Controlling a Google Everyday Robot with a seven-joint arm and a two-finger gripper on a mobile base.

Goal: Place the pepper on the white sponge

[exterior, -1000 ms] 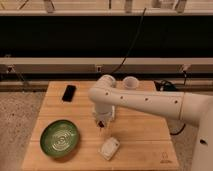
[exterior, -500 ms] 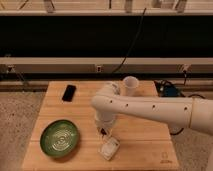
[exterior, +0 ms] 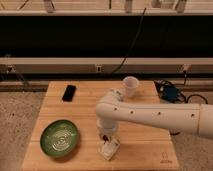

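Lowered since before, hand [exterior: 106,136] w/ pepper [exterior: 105,136] sits just above white sponge [exterior: 109,148].

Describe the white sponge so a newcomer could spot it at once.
Start at the wooden table and go to its front edge, right of the green plate. The white sponge lies there, directly under the gripper. It is a small, squat, off-white block, unlike the upright white cup or the flat black phone at the back.

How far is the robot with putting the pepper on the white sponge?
Nearly finished. The gripper is low over the white sponge near the table's front edge, with the dark-red pepper at its tip. Left: release the pepper onto the sponge and lift the arm away.
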